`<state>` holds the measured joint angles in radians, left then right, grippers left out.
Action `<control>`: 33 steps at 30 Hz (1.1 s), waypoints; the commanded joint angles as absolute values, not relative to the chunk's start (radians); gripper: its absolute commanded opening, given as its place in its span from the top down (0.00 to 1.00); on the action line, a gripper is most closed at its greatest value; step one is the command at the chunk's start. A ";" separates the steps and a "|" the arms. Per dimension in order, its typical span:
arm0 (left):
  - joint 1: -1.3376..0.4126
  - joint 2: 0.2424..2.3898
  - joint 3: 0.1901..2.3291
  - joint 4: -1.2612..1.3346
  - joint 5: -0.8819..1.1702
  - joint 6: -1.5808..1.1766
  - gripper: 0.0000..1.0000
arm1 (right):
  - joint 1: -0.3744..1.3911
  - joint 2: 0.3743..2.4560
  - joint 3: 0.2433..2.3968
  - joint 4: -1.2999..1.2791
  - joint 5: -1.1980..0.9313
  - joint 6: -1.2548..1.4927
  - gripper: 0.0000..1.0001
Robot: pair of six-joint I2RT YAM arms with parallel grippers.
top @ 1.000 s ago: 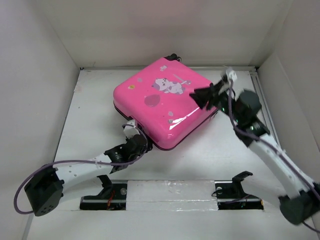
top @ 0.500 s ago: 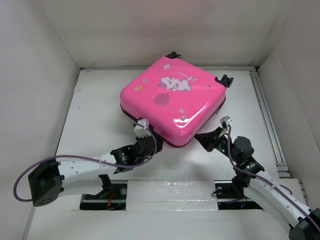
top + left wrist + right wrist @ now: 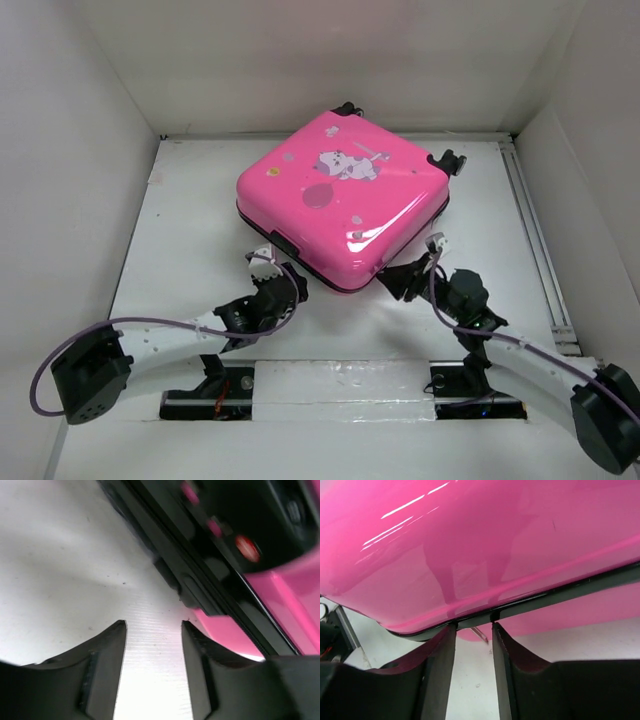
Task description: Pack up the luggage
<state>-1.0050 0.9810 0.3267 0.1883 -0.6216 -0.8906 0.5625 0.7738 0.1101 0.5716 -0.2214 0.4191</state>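
The luggage (image 3: 345, 195) is a hot-pink hard-shell suitcase, lying closed and flat on the white table with cartoon stickers on top and black wheels at the back. My left gripper (image 3: 268, 272) is open and empty at its near left edge, just off the black zip band (image 3: 200, 575). My right gripper (image 3: 400, 278) is open at the near right edge, its fingertips touching the black zip seam (image 3: 560, 597). A thin metal zip pull (image 3: 481, 634) hangs between the fingers. The pink shell (image 3: 485, 540) fills the right wrist view.
White walls close in the table on the left, back and right. A metal rail (image 3: 530, 235) runs along the right side. A taped mounting bar (image 3: 340, 392) with both arm bases lies at the near edge.
The right arm swung down from over the suitcase's right corner to its near right edge. The suitcase shifted slightly right and back. The left gripper stayed by the near left edge.
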 commanded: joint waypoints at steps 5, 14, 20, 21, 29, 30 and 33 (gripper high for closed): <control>-0.924 1.058 0.376 0.373 -0.575 -0.813 0.55 | 0.635 0.923 0.147 0.699 -0.235 0.393 0.60; -0.701 0.982 0.279 0.526 -0.318 -0.758 0.57 | 0.664 0.804 0.093 0.655 -0.147 0.400 0.60; -0.701 1.051 0.279 0.594 -0.261 -0.749 0.58 | 0.664 0.908 0.193 0.661 -0.152 0.310 0.58; -0.701 1.066 0.279 0.594 -0.250 -0.749 0.58 | 0.664 0.925 0.205 0.661 -0.161 0.310 0.58; -0.701 1.077 0.291 0.621 -0.230 -0.749 0.61 | 0.673 1.109 0.215 0.839 -0.212 0.310 0.58; -0.701 1.077 0.291 0.621 -0.230 -0.749 0.62 | 0.673 1.155 0.215 0.859 -0.212 0.310 0.58; -0.701 1.088 0.304 0.632 -0.219 -0.749 0.64 | 0.683 1.219 0.190 0.986 -0.190 0.331 0.59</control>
<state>-0.6930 1.0698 0.2867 0.5644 -0.2924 -0.7654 0.6651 1.1805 0.1810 0.7918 -0.1905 0.3256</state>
